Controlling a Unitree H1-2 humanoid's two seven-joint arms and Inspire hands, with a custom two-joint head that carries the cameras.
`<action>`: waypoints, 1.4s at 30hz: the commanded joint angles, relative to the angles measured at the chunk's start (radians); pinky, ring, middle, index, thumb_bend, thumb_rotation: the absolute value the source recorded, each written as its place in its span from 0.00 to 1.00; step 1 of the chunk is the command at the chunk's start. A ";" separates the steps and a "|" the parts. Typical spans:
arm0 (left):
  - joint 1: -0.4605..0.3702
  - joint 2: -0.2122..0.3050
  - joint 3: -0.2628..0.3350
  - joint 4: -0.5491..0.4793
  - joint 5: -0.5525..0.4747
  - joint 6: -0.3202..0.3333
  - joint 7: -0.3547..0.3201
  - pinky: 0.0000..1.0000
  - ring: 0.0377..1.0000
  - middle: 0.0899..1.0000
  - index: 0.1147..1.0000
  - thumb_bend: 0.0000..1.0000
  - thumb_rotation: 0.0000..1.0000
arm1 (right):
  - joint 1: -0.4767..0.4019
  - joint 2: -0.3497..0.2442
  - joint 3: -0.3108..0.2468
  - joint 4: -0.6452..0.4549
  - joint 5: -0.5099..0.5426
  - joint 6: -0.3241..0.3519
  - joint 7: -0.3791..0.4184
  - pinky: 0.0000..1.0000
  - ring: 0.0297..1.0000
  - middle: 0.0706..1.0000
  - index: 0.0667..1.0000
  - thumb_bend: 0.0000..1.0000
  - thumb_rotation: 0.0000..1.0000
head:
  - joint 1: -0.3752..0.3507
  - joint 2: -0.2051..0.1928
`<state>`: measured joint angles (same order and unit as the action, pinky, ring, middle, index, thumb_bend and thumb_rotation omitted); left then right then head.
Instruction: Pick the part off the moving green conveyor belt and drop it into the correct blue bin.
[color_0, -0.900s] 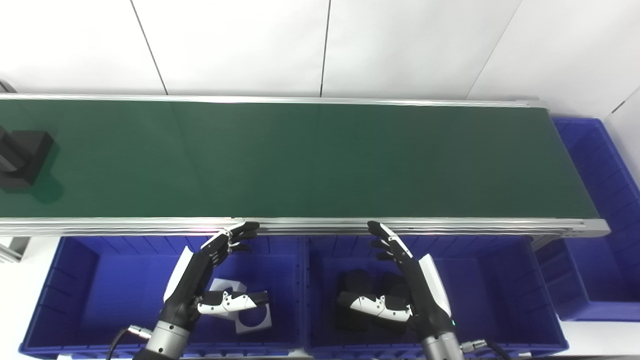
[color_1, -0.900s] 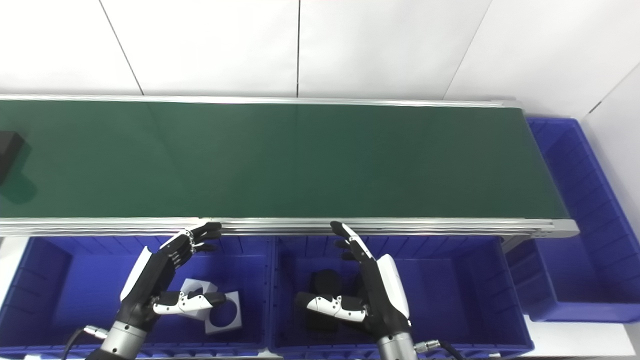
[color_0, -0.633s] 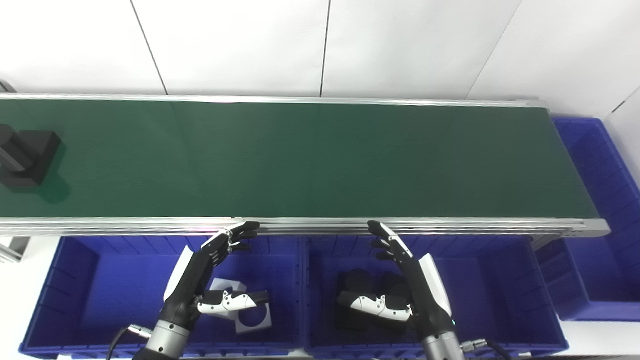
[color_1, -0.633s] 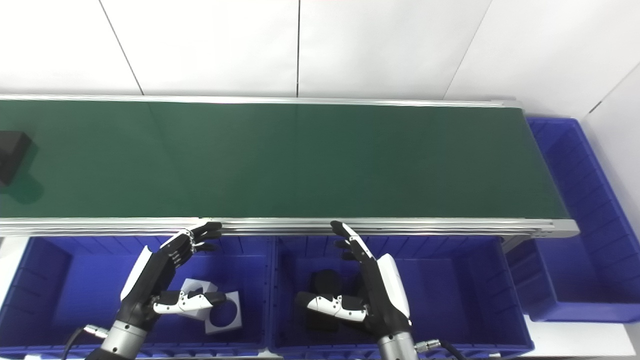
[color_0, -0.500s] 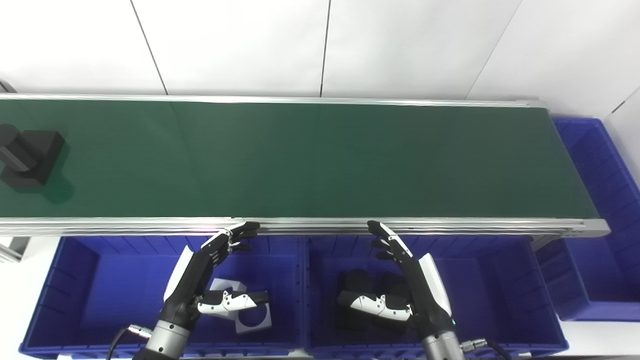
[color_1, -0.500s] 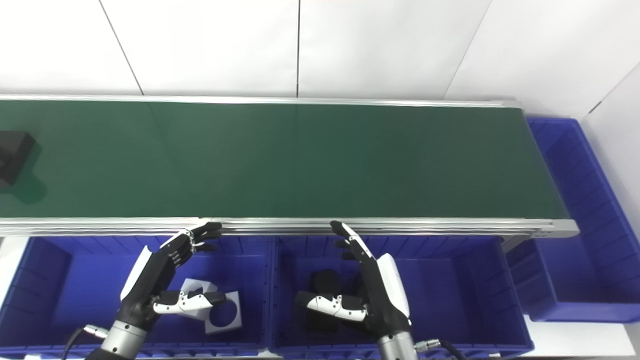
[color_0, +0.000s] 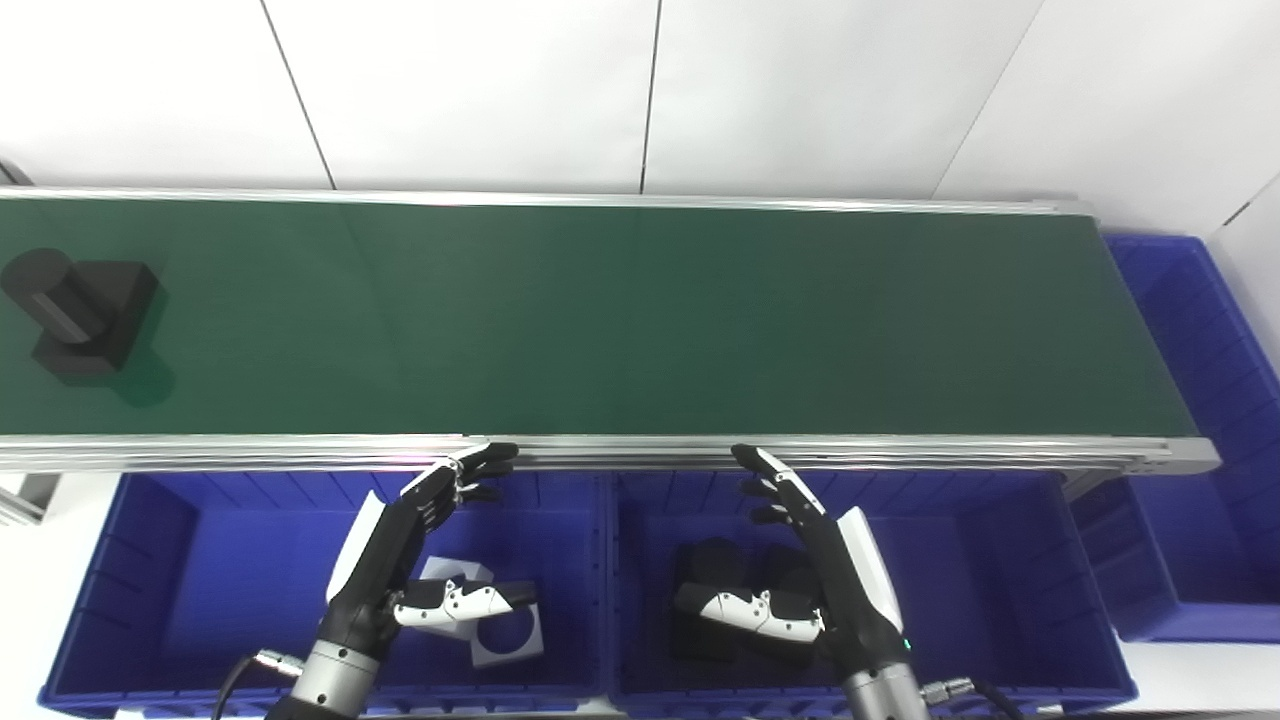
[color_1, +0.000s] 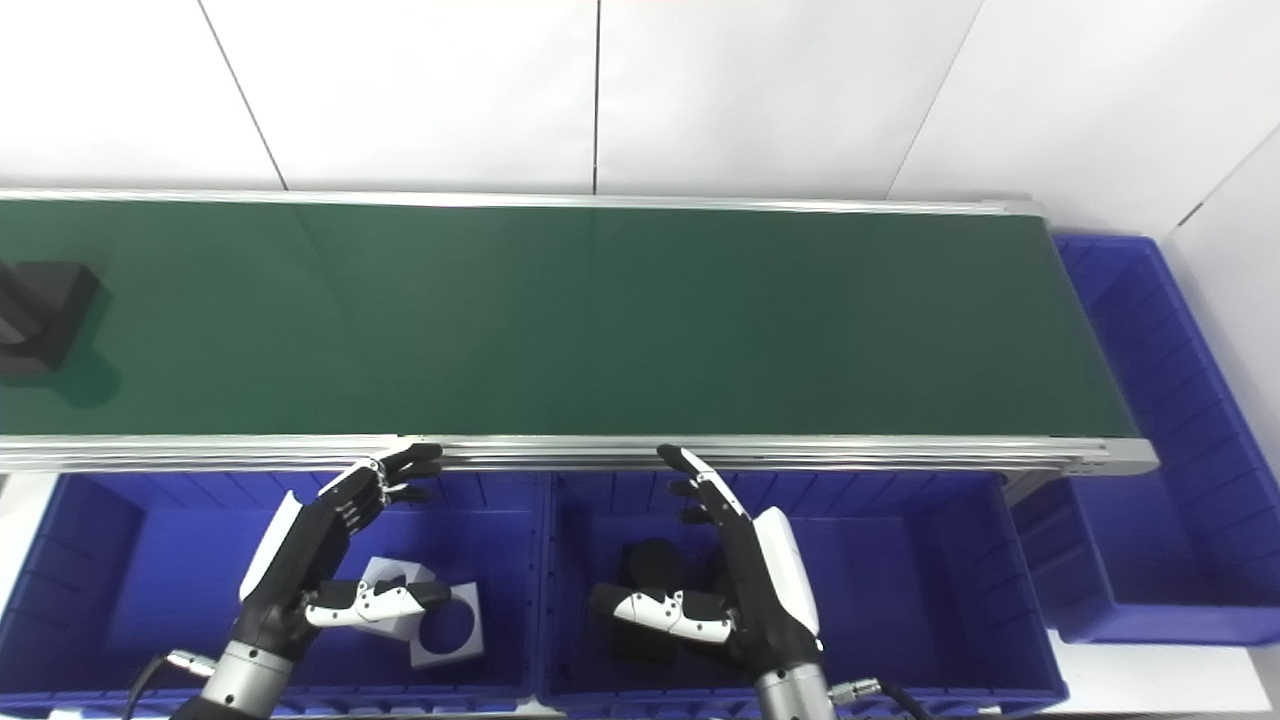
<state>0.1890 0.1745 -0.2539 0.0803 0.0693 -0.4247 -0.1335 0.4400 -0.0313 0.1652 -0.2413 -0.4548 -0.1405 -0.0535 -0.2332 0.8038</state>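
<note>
A black part (color_0: 85, 312), a block with a round stub on top, rides on the green conveyor belt (color_0: 640, 320) at the far left. My left hand (color_0: 410, 560) is open and empty, held over the left blue bin (color_0: 150, 560) just below the belt's near rail. My right hand (color_0: 810, 570) is open and empty over the middle blue bin (color_0: 1000, 580). Both hands are far to the right of the part.
White parts with round holes (color_0: 505, 635) lie in the left bin. Black parts (color_0: 710, 575) lie in the middle bin. A third blue bin (color_0: 1200, 430) stands at the belt's right end. A white wall is behind the belt.
The black part has moved to the right along the belt, further into view. Both hands have stayed almost still.
</note>
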 joint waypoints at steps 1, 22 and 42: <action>-0.010 0.009 -0.003 -0.026 -0.007 -0.045 0.009 0.71 0.78 0.81 0.75 0.88 0.28 | 0.007 0.003 0.003 -0.027 -0.002 -0.006 -0.010 0.71 0.80 0.86 0.86 0.79 0.36 | 0.002 0.001; -0.009 -0.002 -0.059 0.021 0.036 -0.045 0.076 0.69 0.77 0.79 0.74 0.90 0.29 | 0.022 -0.033 -0.014 0.001 0.032 -0.061 -0.022 0.70 0.80 0.86 0.88 0.75 0.29 | 0.275 -0.129; -0.049 0.020 -0.224 0.102 0.099 -0.045 0.284 0.71 0.77 0.80 0.76 0.94 0.32 | 0.023 -0.066 -0.035 0.019 0.026 -0.124 -0.057 0.75 0.80 0.84 0.88 0.73 0.18 | 0.354 -0.210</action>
<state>0.1582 0.1901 -0.4716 0.1913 0.1684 -0.4308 0.1210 0.4645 -0.0920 0.1337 -0.2080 -0.4200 -0.1947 -0.0885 0.1227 0.5983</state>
